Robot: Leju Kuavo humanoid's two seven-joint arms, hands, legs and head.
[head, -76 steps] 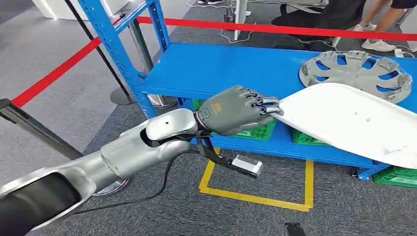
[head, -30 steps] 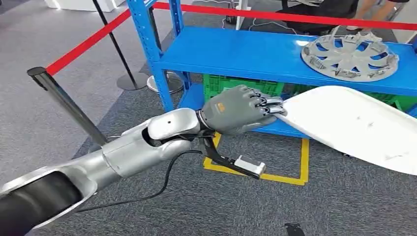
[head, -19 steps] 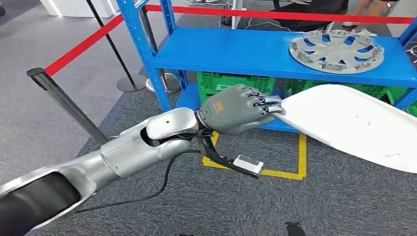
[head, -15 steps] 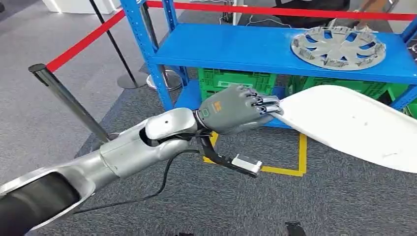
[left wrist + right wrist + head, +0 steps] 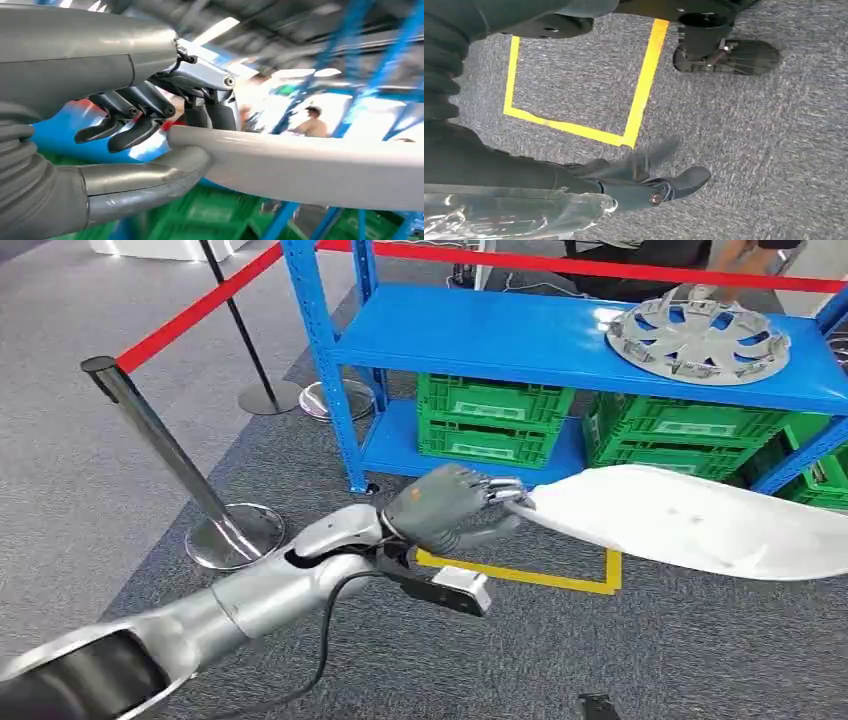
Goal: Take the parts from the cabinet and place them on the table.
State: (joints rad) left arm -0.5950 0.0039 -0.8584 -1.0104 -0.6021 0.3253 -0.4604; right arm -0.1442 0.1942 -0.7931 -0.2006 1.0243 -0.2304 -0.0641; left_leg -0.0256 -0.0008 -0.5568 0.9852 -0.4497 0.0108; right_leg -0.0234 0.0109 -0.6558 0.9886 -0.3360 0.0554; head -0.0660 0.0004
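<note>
The blue cabinet (image 5: 520,335) stands across the far side of the grey carpet, its upper shelf carrying a grey wheel cover (image 5: 697,338) toward the right end, and green crates (image 5: 493,418) are lined along its lower shelf. In front of it, above the floor, the long white panel (image 5: 690,523) reaches from the middle of the head view out past the right edge, lying nearly level and clear of the cabinet. The left hand (image 5: 447,508) holds the panel by its near end: in the left wrist view the thumb (image 5: 150,175) presses under the rim while the dark fingers (image 5: 137,107) curl over the top of it. A yellow taped outline (image 5: 560,578) marks the carpet beneath the panel, and a chrome stanchion (image 5: 165,455) with red barrier tape (image 5: 210,302) stands off to the left. The right hand (image 5: 644,182) hangs over the carpet near a yellow line; its fingers are blurred, so I cannot tell how far they are closed.
</note>
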